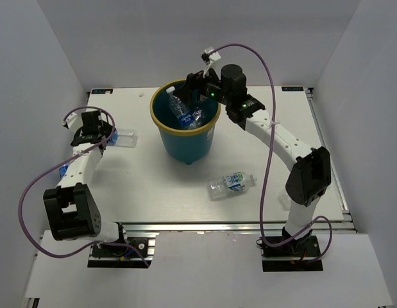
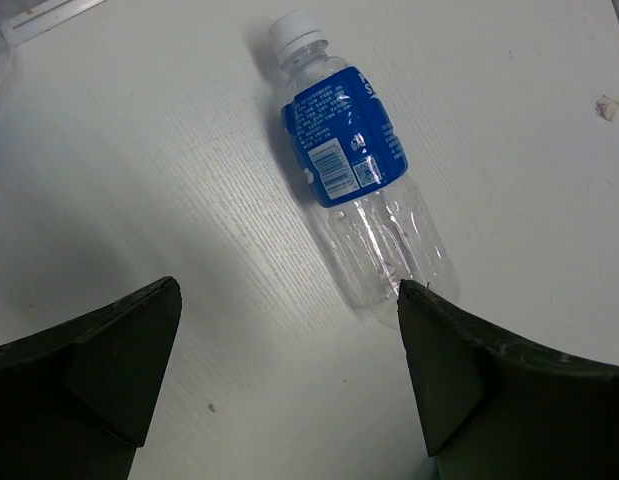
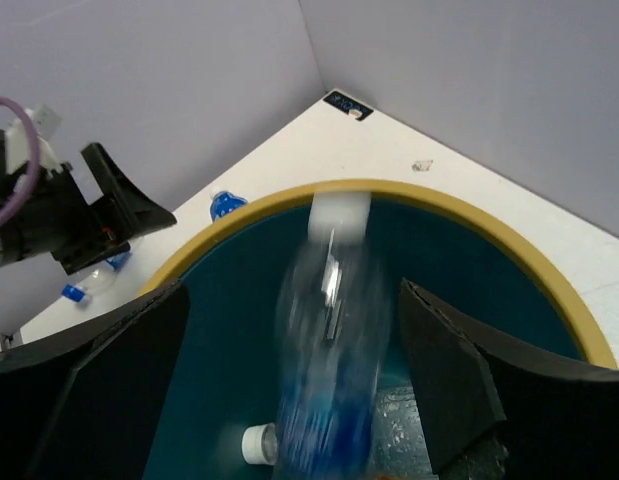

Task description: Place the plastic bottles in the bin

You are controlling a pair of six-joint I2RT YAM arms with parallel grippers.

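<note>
— Where is the clear plastic bottle with the blue label and white cap (image 2: pixel 354 170)?
— It lies flat on the white table (image 2: pixel 139 150), just ahead of the left gripper (image 2: pixel 289 300). The cap points away and the base is beside one fingertip. Its length runs a little slanted, off to that side of the wide-open, empty jaws. I think this arm is the nearer one.
— And the right gripper (image 3: pixel 291 295)?
— It is spread wide over the round teal bin with yellow rim (image 3: pixel 549 290). A blurred bottle (image 3: pixel 329 380) is between its fingers, not gripped.
</note>
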